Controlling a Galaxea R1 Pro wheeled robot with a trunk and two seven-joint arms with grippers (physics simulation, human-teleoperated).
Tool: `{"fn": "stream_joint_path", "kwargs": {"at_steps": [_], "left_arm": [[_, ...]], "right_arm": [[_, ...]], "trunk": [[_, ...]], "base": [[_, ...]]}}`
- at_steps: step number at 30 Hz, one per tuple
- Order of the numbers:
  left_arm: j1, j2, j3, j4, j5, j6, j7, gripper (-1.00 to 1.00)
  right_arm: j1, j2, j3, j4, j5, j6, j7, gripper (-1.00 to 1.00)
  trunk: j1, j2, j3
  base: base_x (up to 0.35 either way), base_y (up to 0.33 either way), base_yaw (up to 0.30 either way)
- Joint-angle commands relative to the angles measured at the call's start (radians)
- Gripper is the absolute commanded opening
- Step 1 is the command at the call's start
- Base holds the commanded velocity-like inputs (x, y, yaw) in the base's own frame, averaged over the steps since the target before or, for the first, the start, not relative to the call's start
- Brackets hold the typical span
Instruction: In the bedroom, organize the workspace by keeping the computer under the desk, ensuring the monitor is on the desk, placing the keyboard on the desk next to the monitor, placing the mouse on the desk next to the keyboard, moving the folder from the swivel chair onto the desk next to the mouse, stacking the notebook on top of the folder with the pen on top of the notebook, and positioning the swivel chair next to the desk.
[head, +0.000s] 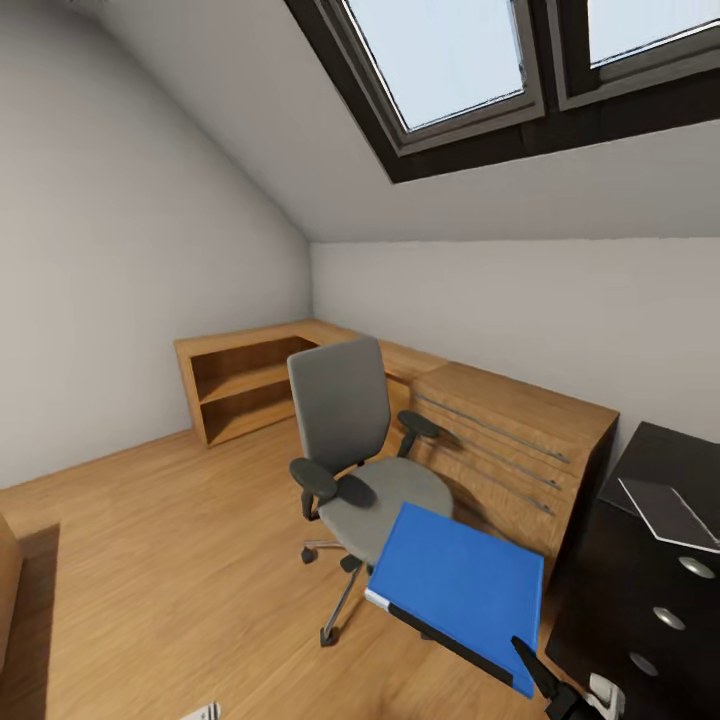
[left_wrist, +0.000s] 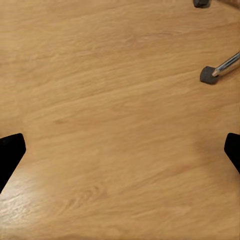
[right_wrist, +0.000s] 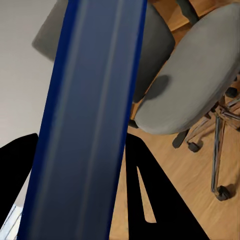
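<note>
No readable text, labels or numbers anywhere

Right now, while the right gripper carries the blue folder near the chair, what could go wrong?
1. The right gripper seems to pinch the folder only at one edge, so the folder may tilt or slip out.
2. The folder hangs in front of the chair; a low swing could hit the seat or armrest and roll the chair.
3. A black drawer cabinet stands close on the right; a fast turn may knock the folder against it.
</note>
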Motion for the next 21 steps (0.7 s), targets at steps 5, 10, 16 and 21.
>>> {"fn": "stream_joint_path", "kwargs": {"at_steps": [5, 10, 16, 21], "left_arm": [[-0.001, -0.002, -0.010, 0.016, 0.012, -0.030, 0.007, 1.00], [-0.001, -0.016, -0.011, 0.035, 0.009, -0.035, 0.007, 1.00], [-0.001, -0.020, -0.009, 0.038, 0.007, -0.036, 0.007, 1.00], [-0.001, -0.020, -0.008, 0.040, 0.008, -0.036, 0.007, 1.00]], "right_arm": [[0.007, 0.001, -0.009, 0.048, 0.008, -0.034, 0.043, -1.00], [0.008, 0.000, -0.012, 0.097, 0.008, -0.041, 0.066, -1.00], [0.008, 0.000, -0.012, 0.111, 0.008, -0.042, 0.071, -1.00], [0.008, 0.001, -0.012, 0.113, 0.008, -0.054, 0.071, -1.00]], "trunk": [[-0.019, 0.035, 0.015], [-0.038, 0.070, 0.031], [-0.061, 0.112, 0.049], [-0.081, 0.147, 0.065]], "base": [[0.000, 0.000, 0.000], [0.000, 0.000, 0.000], [0.000, 0.000, 0.000], [0.000, 0.000, 0.000]]}}
